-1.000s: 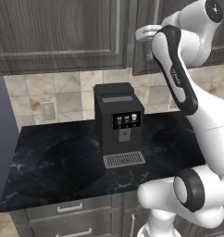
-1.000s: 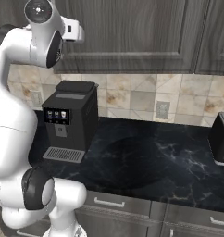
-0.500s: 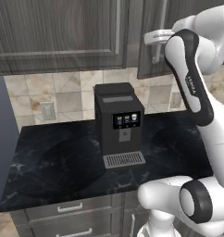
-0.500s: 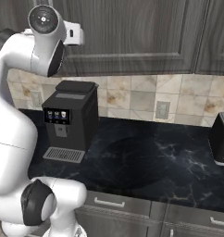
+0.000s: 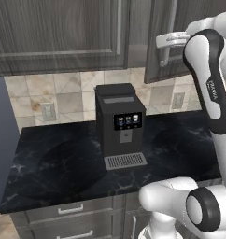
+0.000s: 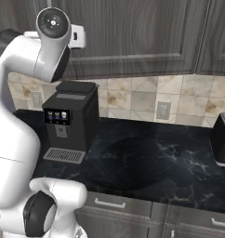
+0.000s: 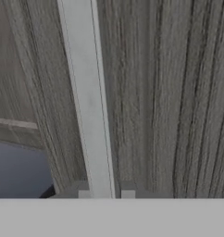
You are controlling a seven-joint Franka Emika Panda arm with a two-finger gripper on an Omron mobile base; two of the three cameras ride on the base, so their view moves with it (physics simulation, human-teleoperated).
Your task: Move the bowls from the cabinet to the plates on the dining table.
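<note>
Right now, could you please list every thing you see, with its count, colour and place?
cabinet: one, dark grey-brown wood grain, on the wall above the worktop; right door swung ajar.
door handle: one, slim pale metal, on the ajar door.
coffee machine: one, black, on the worktop.
worktop: one, black white-veined marble.
wall sockets: two, grey, on the tiled backsplash.
black appliance: one, at the worktop's right end.
drawers: grey, under the worktop.
end effector: one, shut on door handle.

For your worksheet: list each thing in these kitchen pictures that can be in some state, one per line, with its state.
cabinet door: swung partly open
handle: clamped between the gripper's fingers
gripper: shut on the handle
left cabinet door: closed
coffee machine: upright on the worktop, no cup under it
drawers: closed
</note>
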